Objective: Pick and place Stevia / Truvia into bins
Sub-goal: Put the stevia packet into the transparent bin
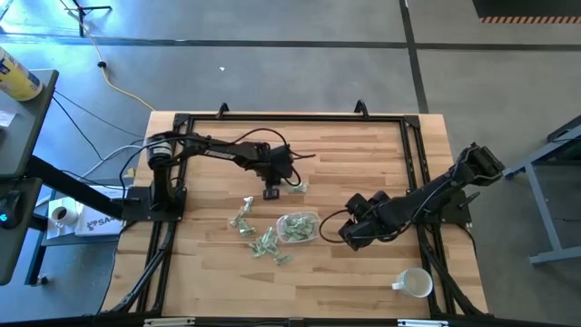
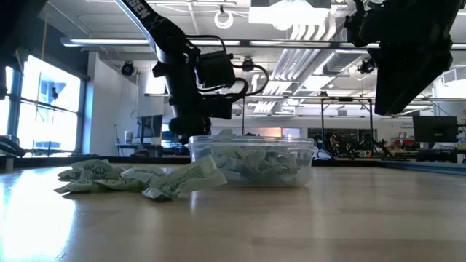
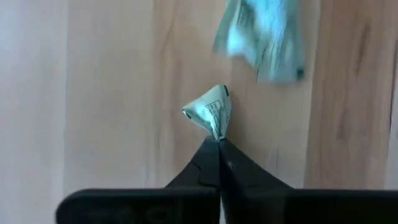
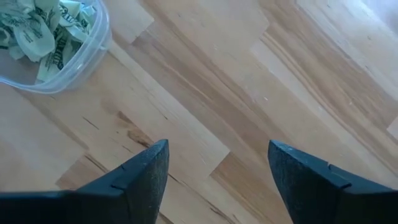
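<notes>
Robotics lab or workshop: exposed ceiling ducts (image 2: 291,29) showing, monitors (image 2: 437,131) sitting behind, concrete floor (image 1: 272,73) surrounding wooden table (image 1: 363,272).

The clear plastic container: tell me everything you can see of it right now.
The clear plastic container is shallow and rounded-rectangular, with see-through walls and no lid. It sits upright on the wooden table near the middle, already holding a crumpled heap of pale green and white packets. More packets lie loose beside it. The open right gripper is next to it, not touching.

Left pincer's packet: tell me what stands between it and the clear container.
Nothing visible does. The left pincer is shut on a packet; bare wood lies between it and the clear container. The loose packets lie off to one side.
</notes>
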You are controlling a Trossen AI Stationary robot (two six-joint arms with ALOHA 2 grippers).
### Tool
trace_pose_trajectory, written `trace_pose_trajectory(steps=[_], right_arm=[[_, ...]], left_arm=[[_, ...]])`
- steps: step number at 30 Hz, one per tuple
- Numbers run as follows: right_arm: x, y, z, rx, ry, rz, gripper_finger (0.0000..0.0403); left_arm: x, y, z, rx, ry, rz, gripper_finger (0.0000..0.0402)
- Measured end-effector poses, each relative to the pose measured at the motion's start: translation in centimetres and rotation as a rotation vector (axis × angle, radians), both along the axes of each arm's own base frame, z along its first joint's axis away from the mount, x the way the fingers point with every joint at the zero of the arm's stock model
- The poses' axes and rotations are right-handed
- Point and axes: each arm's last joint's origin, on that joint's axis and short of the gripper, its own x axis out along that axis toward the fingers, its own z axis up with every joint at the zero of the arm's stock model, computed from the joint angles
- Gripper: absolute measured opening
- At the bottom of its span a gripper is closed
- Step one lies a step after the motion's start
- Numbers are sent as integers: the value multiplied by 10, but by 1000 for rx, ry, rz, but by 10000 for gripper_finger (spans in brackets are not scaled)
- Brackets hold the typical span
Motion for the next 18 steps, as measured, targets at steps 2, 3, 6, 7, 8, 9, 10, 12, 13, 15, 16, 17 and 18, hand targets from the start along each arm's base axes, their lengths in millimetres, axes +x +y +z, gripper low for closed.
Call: trace_pose_trajectory(steps=[2,3,6,7,8,9,10,12,13,15,16,17,18], right_arm=[[0,0,0,-3,-1,0,257],[0,0,0,-4,0,6,255],[0,1,0,-12,9,40,248],[0,1,0,-18,14,54,245],[0,1,0,-23,19,70,242],[0,1,0,-29,25,88,239],[0,1,0,-36,33,109,236],[0,0,0,-49,50,152,229],[0,0,0,-55,59,173,226],[0,-2,0,-68,82,207,220],[0,-3,0,-74,93,222,218],[-1,-4,0,-80,106,235,216],[-1,-4,0,-86,119,248,214]], left_arm=[[-10,-2,5,-23,62,47,44],[-15,-3,10,-34,78,66,48],[-23,-9,33,-58,51,125,34],[-27,-10,41,-81,40,145,23],[-28,-14,48,-108,16,159,20],[-30,-17,56,-133,-10,175,21],[-31,-21,62,-162,-39,189,21],[-30,-31,78,-198,-123,209,25],[-29,-36,83,-216,-153,214,28],[-25,-50,90,-247,-210,221,28],[-22,-57,92,-263,-230,228,25],[-21,-63,93,-280,-241,234,22],[-19,-70,94,-296,-248,237,22]])
